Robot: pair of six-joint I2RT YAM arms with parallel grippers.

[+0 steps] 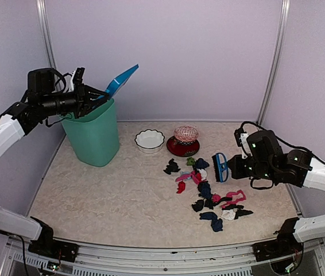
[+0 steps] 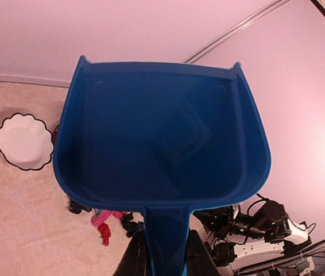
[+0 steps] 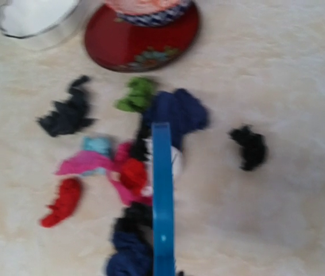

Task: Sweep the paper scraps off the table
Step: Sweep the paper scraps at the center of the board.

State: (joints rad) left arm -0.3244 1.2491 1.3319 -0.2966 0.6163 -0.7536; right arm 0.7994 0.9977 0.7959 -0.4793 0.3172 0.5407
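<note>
**Dustpan raised over the bin, brush beside the scraps**

The left fingers pinch the handle of the blue dustpan, one on each side of it. They hold the pan tilted up over the mouth of the green bin in the tabletop's rear-left corner. The right fingers are pressed together on the small blue brush, near the right edge and just beside the paper scraps.

The scraps lie in a loose band on the right half of the tabletop, running from just in front of the red plate toward the front-right corner. One black wad sits slightly apart on the left. The plate carries a pink patterned bowl. A white bowl stands just left of it, both near the rear edge between bin and scraps.

The open stretch runs from the bin across the middle to the front-left corner. Walls close the rear and both sides.
</note>
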